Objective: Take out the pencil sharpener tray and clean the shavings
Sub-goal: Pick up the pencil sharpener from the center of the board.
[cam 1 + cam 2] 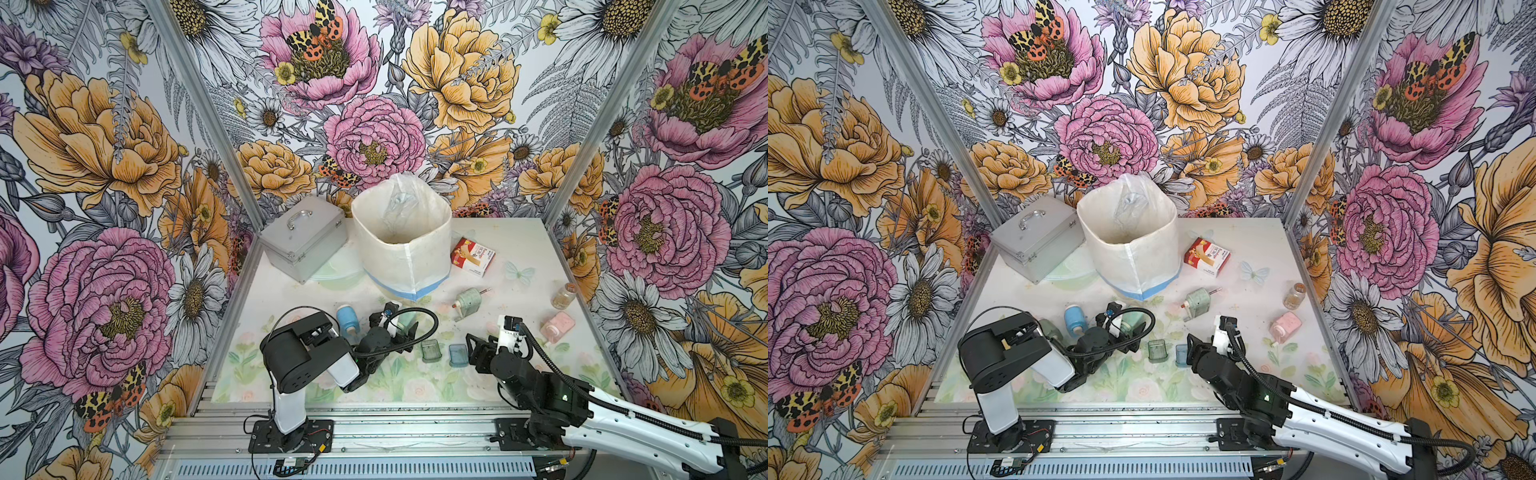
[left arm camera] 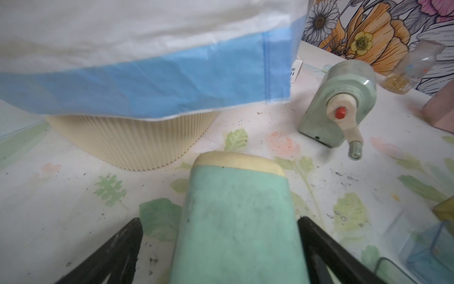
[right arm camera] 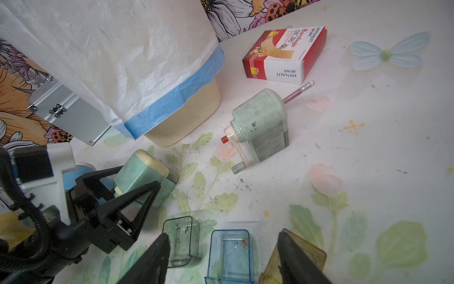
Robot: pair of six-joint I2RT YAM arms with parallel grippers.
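Note:
A green pencil sharpener lies on the table between the open fingers of my left gripper; one finger stands clear of it. Three pulled-out trays lie side by side: a green tray, a blue tray and a yellow tray. My right gripper hangs open over them with the blue tray between its fingers, untouched. The yellow tray is hidden under this gripper in both top views. Shavings cling inside the blue tray, and more flecks are scattered over the table.
A lined bin stands at the back centre, a metal case to its left and a bandage box to its right. Another green sharpener stands with a pencil in it. A blue sharpener, pink sharpener and jar lie around.

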